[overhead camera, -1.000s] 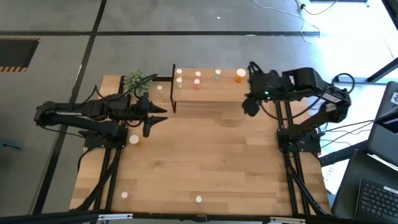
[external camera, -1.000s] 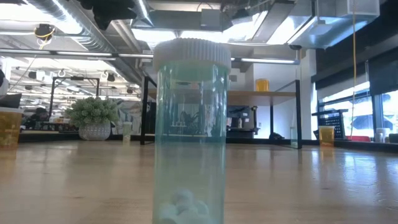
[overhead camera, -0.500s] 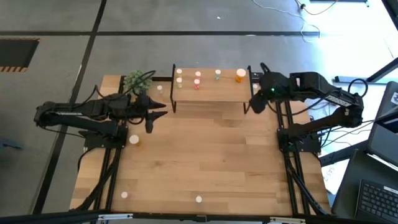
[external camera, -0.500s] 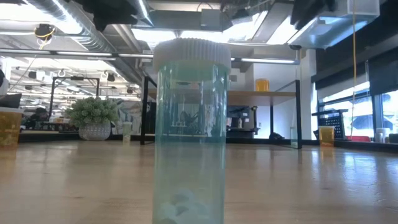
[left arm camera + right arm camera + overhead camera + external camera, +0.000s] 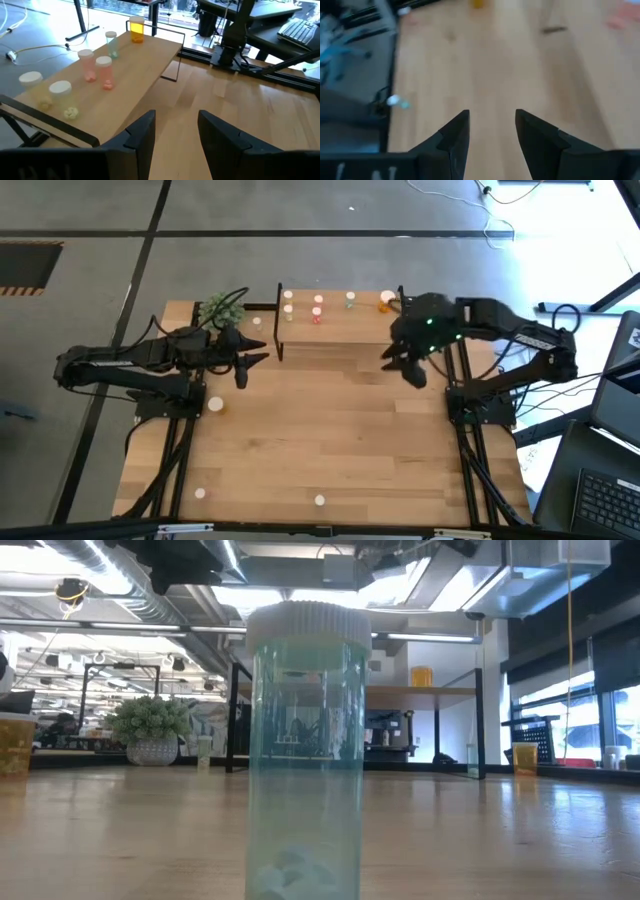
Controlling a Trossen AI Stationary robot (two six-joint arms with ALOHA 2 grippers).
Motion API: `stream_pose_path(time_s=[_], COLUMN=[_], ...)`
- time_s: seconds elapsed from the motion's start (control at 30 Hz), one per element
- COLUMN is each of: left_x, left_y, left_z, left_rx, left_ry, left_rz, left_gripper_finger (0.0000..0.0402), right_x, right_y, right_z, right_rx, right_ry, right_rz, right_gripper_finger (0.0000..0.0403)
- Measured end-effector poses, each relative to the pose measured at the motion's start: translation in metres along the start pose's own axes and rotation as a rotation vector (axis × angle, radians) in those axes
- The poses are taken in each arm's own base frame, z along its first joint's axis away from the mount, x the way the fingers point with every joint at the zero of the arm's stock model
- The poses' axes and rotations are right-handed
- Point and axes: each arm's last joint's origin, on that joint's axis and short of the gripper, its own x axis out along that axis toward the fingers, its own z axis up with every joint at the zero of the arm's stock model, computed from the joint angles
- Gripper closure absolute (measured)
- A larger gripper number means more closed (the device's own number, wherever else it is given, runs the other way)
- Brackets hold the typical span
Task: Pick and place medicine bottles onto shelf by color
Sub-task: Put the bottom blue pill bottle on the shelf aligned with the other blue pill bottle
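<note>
The shelf (image 5: 340, 320) stands at the far edge of the table (image 5: 330, 450), between the two arms. On it, in the left wrist view, stand six medicine bottles: two yellowish bottles (image 5: 62, 97) at the left end, each with small pale pieces at the bottom, then two pink bottles (image 5: 103, 71) with pink pieces inside, then a green bottle (image 5: 111, 43), and at the right end an orange bottle (image 5: 136, 29). They are grouped by colour and stand apart from one another.

More bottles remain on the table. One orange bottle (image 5: 215, 405) stands near the left arm's base, one pale-capped bottle (image 5: 200, 493) near the left front corner, and a green-tinted bottle (image 5: 305, 750) at the near edge, right in front of the low camera, upright with a white ribbed cap and a few white pills at its bottom. A potted plant (image 5: 222, 310) sits at the far left corner, beside the shelf's left end.

The left gripper (image 5: 175, 137) hovers over the table just left of the shelf, its fingers parted and empty, touching nothing. The right gripper (image 5: 492, 132) hangs above bare tabletop near the shelf's right end, its fingers likewise spread with nothing between them.
</note>
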Motion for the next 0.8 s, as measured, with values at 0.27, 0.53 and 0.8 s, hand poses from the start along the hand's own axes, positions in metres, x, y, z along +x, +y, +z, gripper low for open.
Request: stream_pose_path(time_s=[0.27, 0.53, 0.8], left_x=[0.0, -0.001, -0.001], left_y=[-0.002, -0.001, -0.001], left_z=[-0.002, -0.008, -0.008], left_rx=[0.036, 0.022, 0.028], left_ry=[0.031, 0.093, 0.094], left_rz=[-0.062, -0.067, -0.068], left_gripper_finger=[0.026, 0.026, 0.026], right_x=[0.059, 0.099, 0.121], right_y=[0.026, 0.046, 0.058], right_z=[0.008, 0.012, 0.008], right_rx=[-0.099, -0.163, -0.294], right_ry=[0.131, 0.158, 0.202], right_rz=[0.141, 0.238, 0.273], right_gripper_finger=[0.0241, 0.0241, 0.0241])
